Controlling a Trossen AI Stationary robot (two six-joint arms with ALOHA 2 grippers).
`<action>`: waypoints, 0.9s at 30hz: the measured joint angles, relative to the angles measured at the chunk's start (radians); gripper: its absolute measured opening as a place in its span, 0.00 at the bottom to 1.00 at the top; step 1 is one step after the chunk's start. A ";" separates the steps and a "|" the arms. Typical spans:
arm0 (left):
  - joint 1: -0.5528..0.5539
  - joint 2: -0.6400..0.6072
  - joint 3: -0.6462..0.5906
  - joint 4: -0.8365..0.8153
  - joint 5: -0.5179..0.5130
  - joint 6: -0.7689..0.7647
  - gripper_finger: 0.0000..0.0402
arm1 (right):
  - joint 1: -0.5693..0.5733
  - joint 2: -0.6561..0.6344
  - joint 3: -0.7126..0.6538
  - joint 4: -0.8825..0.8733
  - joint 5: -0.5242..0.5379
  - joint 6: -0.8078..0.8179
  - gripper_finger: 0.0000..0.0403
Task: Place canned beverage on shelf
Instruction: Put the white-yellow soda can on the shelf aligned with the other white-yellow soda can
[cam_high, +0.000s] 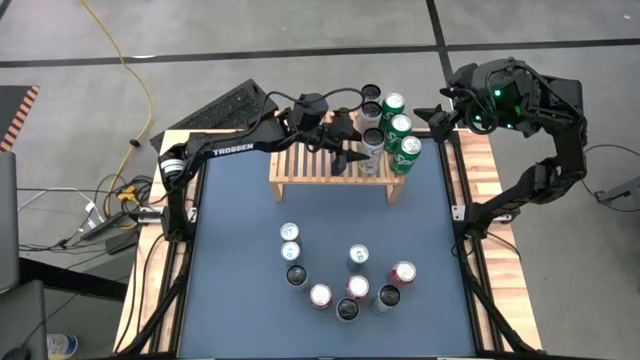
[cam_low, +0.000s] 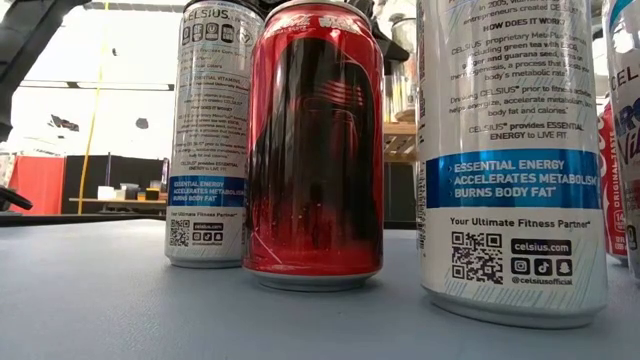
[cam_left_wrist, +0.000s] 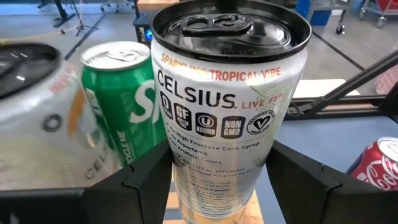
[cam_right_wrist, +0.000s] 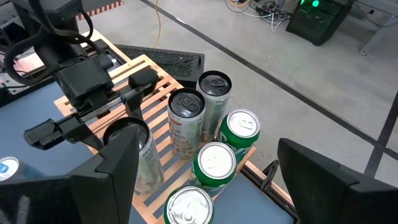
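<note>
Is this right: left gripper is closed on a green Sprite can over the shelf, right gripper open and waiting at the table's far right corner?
One thing is wrong: the left gripper holds a white Celsius can, not a Sprite. The left wrist view shows its fingers on both sides of that can, with a green Sprite can standing beside it. The rest holds: it is over the shelf, and the right gripper waits open at the far right corner.

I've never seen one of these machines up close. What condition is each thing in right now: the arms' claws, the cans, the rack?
left gripper: closed on a Celsius can, upright over the shelf
right gripper: open, empty
shelf: partly filled at one end
green cans: upright on shelf
table cans: upright, waiting
</note>
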 joint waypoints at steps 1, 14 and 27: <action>0.000 0.000 0.000 0.000 -0.001 0.001 0.54 | 0.000 0.000 0.000 0.000 0.000 0.000 0.79; 0.007 0.011 -0.078 0.098 0.013 -0.055 0.54 | 0.000 0.000 0.000 0.000 -0.001 0.001 0.79; 0.010 0.011 -0.072 0.088 0.012 -0.068 0.57 | 0.000 0.000 0.000 0.000 -0.001 0.000 0.79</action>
